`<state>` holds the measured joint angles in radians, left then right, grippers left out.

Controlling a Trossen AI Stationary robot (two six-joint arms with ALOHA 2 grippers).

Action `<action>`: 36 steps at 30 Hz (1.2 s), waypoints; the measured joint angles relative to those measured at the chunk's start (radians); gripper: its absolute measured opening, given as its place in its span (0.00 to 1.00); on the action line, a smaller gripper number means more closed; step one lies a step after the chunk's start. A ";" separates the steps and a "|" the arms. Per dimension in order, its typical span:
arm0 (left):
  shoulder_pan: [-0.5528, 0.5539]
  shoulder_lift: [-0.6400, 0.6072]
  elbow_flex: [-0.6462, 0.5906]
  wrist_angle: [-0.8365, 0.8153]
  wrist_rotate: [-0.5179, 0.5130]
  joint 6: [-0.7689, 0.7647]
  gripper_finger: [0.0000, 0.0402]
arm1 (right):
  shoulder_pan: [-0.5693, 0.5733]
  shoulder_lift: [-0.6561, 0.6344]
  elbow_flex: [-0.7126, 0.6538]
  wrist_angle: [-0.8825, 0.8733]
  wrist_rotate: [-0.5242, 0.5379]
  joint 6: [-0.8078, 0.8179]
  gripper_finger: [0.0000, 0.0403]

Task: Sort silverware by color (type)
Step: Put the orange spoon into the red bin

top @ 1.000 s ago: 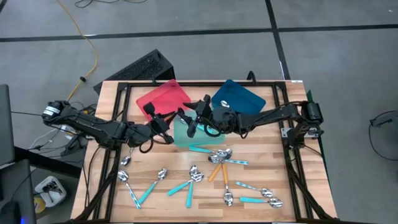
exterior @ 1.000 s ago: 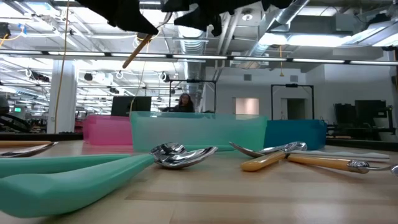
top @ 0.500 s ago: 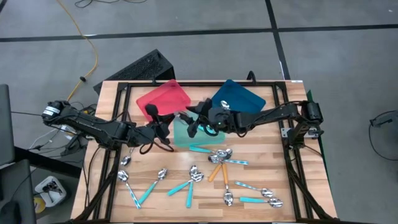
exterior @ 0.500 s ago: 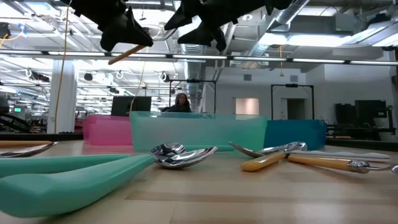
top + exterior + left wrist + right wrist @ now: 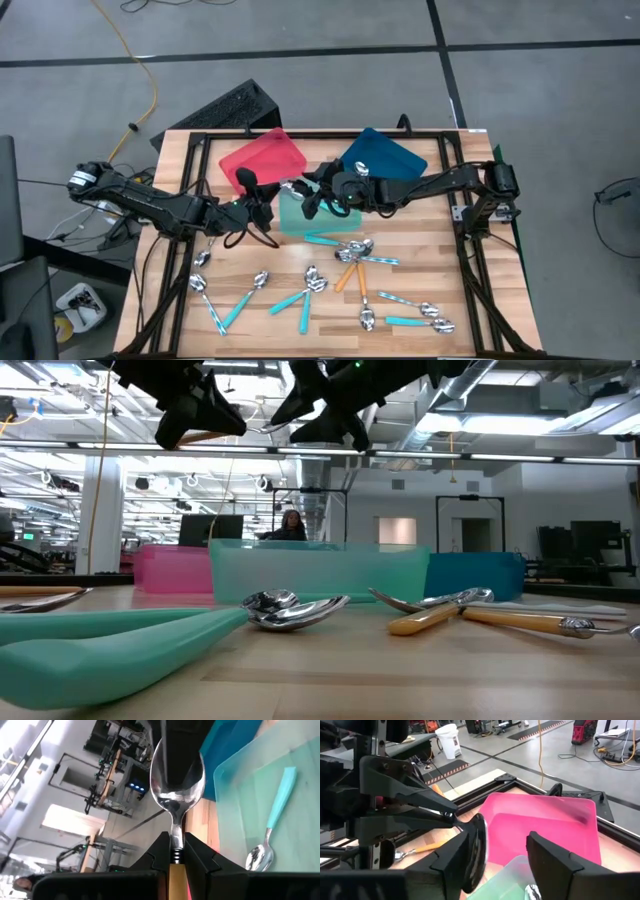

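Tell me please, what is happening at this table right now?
Two robot arms are sorting spoons into coloured trays. The left gripper holds an orange-handled spoon by the neck, in the air above the trays. The right gripper is close to the spoon's bowl with its fingers open, so this looks like a handover, though I cannot be sure. One teal spoon already lies in the pale green tray. Many spoons remain on the table.

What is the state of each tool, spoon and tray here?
left tool: shut on orange-handled spoon.
orange-handled spoon: held by its handle, in the air.
right tool: open, beside that spoon's bowl.
teal tray: holds one teal-handled spoon.
loose spoons: lying unsorted on the table.
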<state>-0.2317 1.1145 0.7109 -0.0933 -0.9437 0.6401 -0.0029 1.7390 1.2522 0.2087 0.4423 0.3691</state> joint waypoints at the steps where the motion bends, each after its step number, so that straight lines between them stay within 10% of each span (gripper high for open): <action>1: 0.000 0.000 0.000 0.000 0.015 0.014 0.04 | 0.000 0.000 0.000 0.000 0.001 0.000 0.50; 14: -0.001 -0.001 0.000 0.045 0.034 0.063 0.00 | 0.000 0.000 0.000 -0.034 -0.062 -0.013 0.16; 22: -0.026 -0.003 0.000 0.024 0.151 -0.125 0.00 | 0.010 -0.001 0.000 -0.076 -0.284 -0.193 0.11; 36: -0.022 -0.003 0.000 -0.067 0.289 -0.352 0.07 | -0.122 0.000 0.000 -0.578 -0.362 -0.396 0.52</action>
<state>-0.2535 1.1114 0.7113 -0.1598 -0.6548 0.2876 -0.1248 1.7386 1.2522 -0.3692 0.0799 -0.0268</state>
